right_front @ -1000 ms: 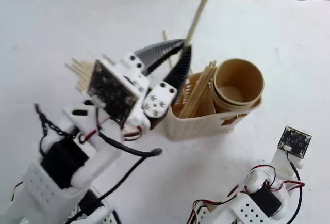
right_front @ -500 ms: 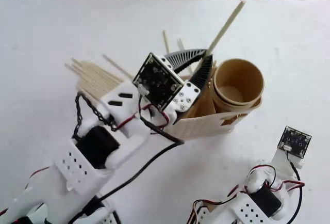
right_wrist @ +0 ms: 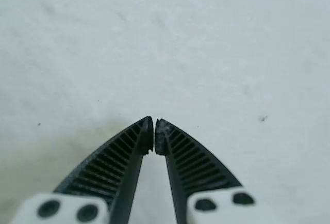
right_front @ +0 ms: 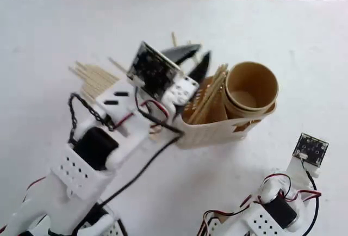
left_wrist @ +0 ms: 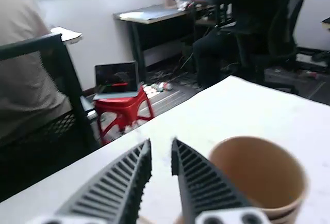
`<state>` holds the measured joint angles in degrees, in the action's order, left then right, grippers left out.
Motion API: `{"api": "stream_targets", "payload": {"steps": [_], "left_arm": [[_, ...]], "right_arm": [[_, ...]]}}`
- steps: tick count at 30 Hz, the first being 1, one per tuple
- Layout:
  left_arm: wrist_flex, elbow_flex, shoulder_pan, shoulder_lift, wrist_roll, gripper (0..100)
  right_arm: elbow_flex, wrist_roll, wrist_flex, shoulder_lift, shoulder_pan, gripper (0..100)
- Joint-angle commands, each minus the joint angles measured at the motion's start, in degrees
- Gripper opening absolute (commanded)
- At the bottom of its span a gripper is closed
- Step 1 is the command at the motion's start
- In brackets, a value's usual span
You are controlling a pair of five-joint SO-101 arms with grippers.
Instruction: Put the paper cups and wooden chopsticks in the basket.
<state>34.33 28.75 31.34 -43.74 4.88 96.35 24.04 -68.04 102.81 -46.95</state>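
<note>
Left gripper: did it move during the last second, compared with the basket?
Yes. The left gripper shifted toward the basket, on the side away from the paper cups, and its jaws now stand open and hold nothing.

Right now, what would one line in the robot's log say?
left gripper open, empty, by basket | right gripper shut over table | cups, chopsticks in basket | loose chopsticks on table

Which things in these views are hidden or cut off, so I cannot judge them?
High view: the left arm hides part of the loose wooden chopsticks pile.
High view: the wall of the cream perforated basket hides the bottoms of the stacked tan paper cups; count unclear.
</note>
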Motion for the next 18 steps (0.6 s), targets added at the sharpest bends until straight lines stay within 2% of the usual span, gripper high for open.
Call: {"api": "stream_targets", "payload": {"steps": [1, 3, 6, 10, 14, 18], "left_arm": [[6.33, -0.79, -10.15, -3.12, -0.35, 7], [10.55, -0.53, -17.63, -6.73, -0.7, 2], [14.24, 1.32, -27.21, -9.54, -0.88, 4], [11.08, 11.08, -36.7, -7.78, -6.15, 5], [5.63, 17.32, -39.43, 2.42, -9.67, 10], [6.07, 12.57, -39.43, 17.45, -10.2, 10]], "right_arm": [[0.53, -0.18, 0.57, 0.48, -0.4, 1.9], [0.53, -0.18, 0.57, 0.48, -0.4, 1.9], [0.53, -0.18, 0.57, 0.48, -0.4, 1.9], [0.53, -0.18, 0.57, 0.48, -0.4, 1.9], [0.53, -0.18, 0.57, 0.48, -0.4, 1.9], [0.53, -0.18, 0.57, 0.48, -0.4, 1.9]]}}
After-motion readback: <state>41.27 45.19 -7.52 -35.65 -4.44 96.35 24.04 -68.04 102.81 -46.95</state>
